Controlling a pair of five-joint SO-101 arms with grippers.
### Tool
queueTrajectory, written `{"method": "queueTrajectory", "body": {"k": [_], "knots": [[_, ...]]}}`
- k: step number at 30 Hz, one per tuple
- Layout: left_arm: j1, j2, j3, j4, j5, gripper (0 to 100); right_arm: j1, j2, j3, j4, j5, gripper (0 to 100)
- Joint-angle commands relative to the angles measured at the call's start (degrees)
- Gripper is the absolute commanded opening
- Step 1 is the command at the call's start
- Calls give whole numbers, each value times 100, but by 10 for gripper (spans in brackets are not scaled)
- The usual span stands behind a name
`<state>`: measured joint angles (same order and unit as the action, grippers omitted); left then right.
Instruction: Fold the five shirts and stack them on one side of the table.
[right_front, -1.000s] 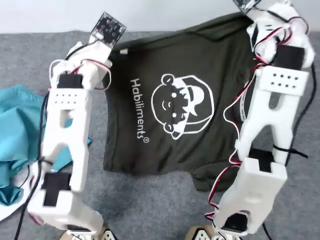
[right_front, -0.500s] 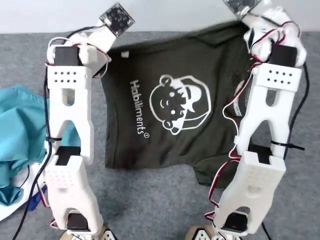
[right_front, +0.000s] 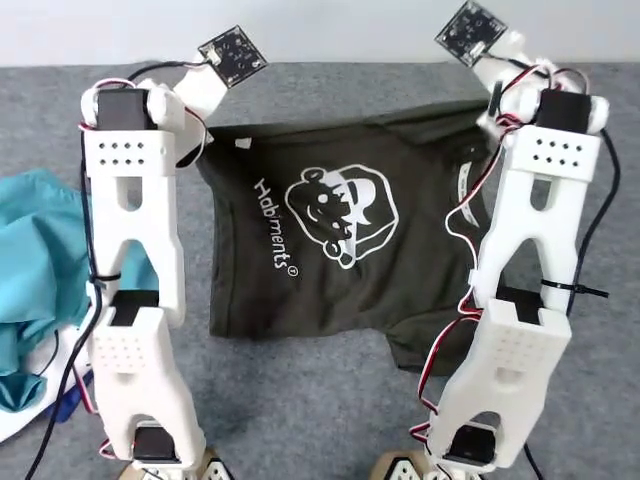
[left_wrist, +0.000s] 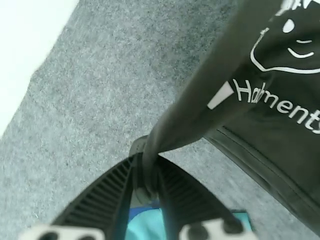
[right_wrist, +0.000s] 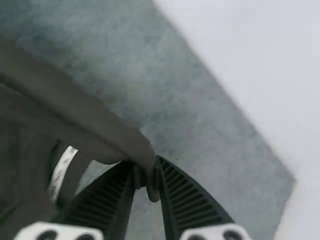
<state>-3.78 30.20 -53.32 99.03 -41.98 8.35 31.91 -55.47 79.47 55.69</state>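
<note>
Shirts first: your dark green shirt is stretched between both arms over the middle of the grey table, with its far edge lifted and its near hem lying on the cloth. The high view gives you the whole printed front; the wrist views give you the grips. In your left wrist view the left gripper is clamped on a bunched far-left corner of the fabric. In your right wrist view the right gripper is pinched on the far-right edge. A teal shirt lies crumpled at the table's left side, beside the left arm.
</note>
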Motion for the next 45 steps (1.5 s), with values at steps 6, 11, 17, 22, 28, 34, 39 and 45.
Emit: {"method": "queueTrajectory", "body": {"k": [6, 11, 17, 22, 28, 34, 39, 45], "knots": [[229, -2084, 3108, 158, -510, 5, 312, -189, -88, 1701, 325, 10], [536, -3051, 5138, 158, -580, 5, 646, -391, -9, 2352, 448, 10], [949, -3464, 6457, 149, -510, 6, 1059, -963, 721, 2352, 677, 10], [914, -3455, 6624, 132, -273, 6, 1182, -1921, 2303, 2352, 1108, 10], [905, -3455, 6624, -132, 9, 6, 1165, -3029, 4360, 2325, 1363, 10], [905, -2980, 6624, -220, 193, 6, 1270, -3626, 5785, 1982, 1380, 10], [905, -2549, 6624, -229, 545, 6, 1314, -3855, 6391, 1807, 1380, 10], [958, -2576, 6580, -185, 774, 8, 1314, -3952, 6497, 1930, 1354, 66]]}}
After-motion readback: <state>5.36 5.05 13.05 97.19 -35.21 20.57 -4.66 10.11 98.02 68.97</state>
